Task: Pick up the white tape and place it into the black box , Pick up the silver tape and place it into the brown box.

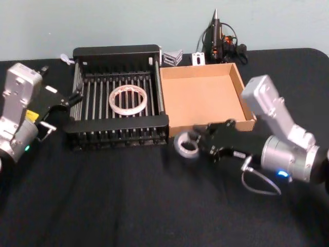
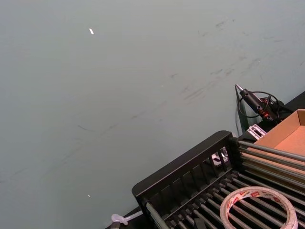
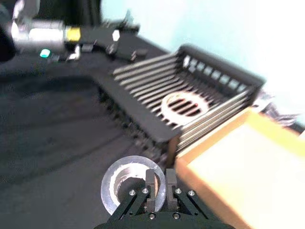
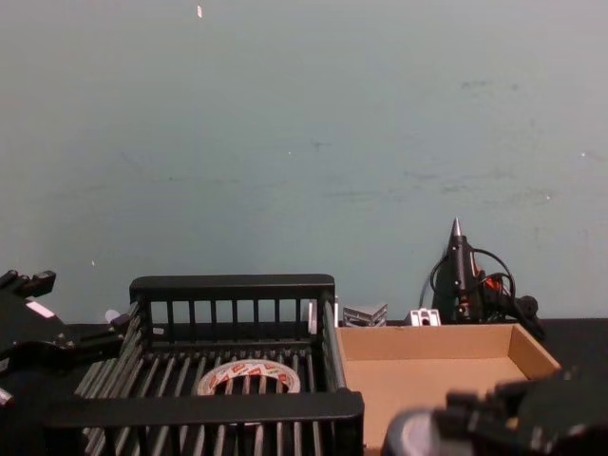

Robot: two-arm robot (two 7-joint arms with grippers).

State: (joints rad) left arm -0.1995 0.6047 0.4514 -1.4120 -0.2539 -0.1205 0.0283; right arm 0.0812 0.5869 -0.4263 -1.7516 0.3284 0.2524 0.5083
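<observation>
**Silver roll in the right gripper, short of the cardboard wall**

White tape (image 1: 128,100) lies flat on the slatted floor of the black box (image 1: 119,52), roughly mid-crate. First half of the task looks done.

Right gripper (image 3: 156,183) has its fingers pinched onto the rim of the silver tape (image 1: 186,144): one finger seems to sit inside the pale core and the other outside the wall of the roll. The roll's hole faces up and tips a little. It hangs just off the front-left corner of the brown box (image 1: 245,95), outside the wall, over the black cloth of the desk (image 1: 128,206). Whether it is lifted clear of the cloth I cannot tell for sure; in the chest view it sits low, below the box's front edge.

Key relation: the brown box lies beyond and to the right of the held roll, its near wall just beside it. My guess is that the roll needs height first, then travel over that low wall toward the box's open middle.

Left gripper (image 1: 61,101) is parked at the left end of the crate, fingers spread, holding nothing. The right arm is the nearer one for the drop.
</observation>
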